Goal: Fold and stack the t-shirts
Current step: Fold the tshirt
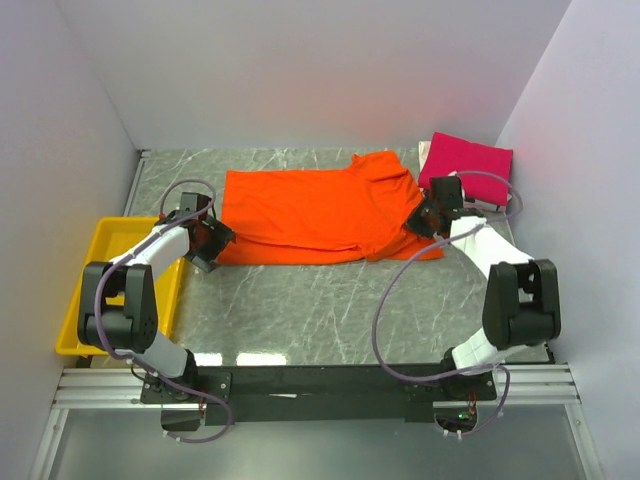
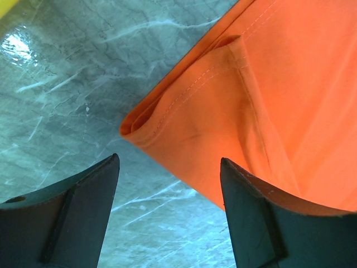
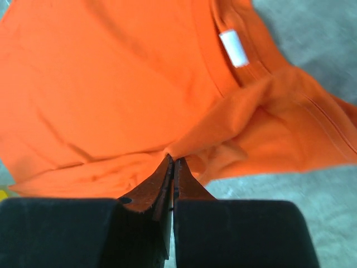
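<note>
Grey marbled tabletop (image 1: 300,310) is running between plain white walls. Far left, a yellow plastic tray (image 1: 75,320) is sitting by the table's left edge. My left gripper (image 2: 170,167) is hanging with jaws spread wide, holding nothing and straddling the near-left corner of the orange t-shirt (image 1: 310,215), one side over stone, the other over cloth. Shirt is lying flat across the middle, right side rumpled, white neck label (image 3: 233,48) showing. My right gripper (image 3: 172,162) is pinching a bunched fold of that orange cloth at its right edge, jaws pressed together. Magenta-pink t-shirt (image 1: 468,160) is lying folded in the far right corner, just beyond.
</note>
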{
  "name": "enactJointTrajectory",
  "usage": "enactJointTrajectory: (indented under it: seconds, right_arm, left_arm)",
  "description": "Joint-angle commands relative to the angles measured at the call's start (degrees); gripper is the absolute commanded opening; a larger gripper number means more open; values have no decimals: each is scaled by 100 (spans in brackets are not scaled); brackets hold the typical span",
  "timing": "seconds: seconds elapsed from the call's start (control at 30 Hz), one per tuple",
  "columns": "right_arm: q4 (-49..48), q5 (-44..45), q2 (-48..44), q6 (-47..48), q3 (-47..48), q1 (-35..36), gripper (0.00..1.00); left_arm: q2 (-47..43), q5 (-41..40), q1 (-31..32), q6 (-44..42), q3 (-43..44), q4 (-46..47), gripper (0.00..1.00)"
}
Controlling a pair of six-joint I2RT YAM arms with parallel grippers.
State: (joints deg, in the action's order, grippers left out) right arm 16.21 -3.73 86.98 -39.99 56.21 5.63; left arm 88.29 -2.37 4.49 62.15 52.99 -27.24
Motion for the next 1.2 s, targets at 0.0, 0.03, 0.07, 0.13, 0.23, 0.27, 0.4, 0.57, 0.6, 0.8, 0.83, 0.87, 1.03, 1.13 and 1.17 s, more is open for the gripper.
enactJointTrajectory:
  seconds: [0.0, 0.03, 0.07, 0.13, 0.23, 0.27, 0.4, 0.57, 0.6, 0.8, 0.83, 0.87, 1.03, 1.13, 1.17]
  right_arm:
    - [172, -233, 353, 53, 522, -53, 1]
    - [190, -251, 433, 35, 610, -70, 1]
    - [190, -260, 512, 35, 759, -88, 1]
    - [225, -313, 811, 35, 926, -141, 1]
    - [164, -444, 1189, 26, 1182, -176, 1]
    - [172, -453, 1277, 9, 1252, -185, 1]
    - [137, -550, 1646, -114, 1577, -255, 0]
    - [119, -603, 1936, -334, 1955, -360, 0]
    - [111, -603, 1963, -378, 1973, -361, 0]
    - [-47, -524, 2103, -651, 2017, -484, 0]
    - [-74, -533, 2121, -668, 2035, -501, 0]
    - [-83, -524, 2139, -712, 2026, -519, 0]
    - [-301, -427, 2069, -870, 1868, -536, 0]
    - [-311, -506, 2077, -879, 1859, -677, 0]
    - [-329, -515, 2017, -871, 1789, -686, 0]
  left_arm:
    - [21, 9, 43, -54, 80, 88, 78]
    - [30, 9, 52, -71, 88, 70, 78]
    - [39, 0, 52, -71, 88, 61, 78]
    - [48, 9, 52, -80, 88, 53, 78]
    - [39, -9, 52, -89, 106, 35, 78]
    - [39, -9, 61, -89, 106, 26, 78]
    - [30, -62, 69, -89, 106, 0, 78]
    - [92, -62, 61, -54, 45, 26, 78]
    - [109, -62, 61, -54, 36, 35, 78]
    - [188, -88, 61, -28, 9, 35, 78]
    - [188, -97, 61, -36, 18, 18, 78]
    - [197, -114, 61, -19, 9, 9, 78]
    - [224, -97, 61, -10, 18, 26, 79]
    - [197, -79, 61, -45, 97, -26, 79]
    - [180, -71, 61, -36, 176, -53, 80]
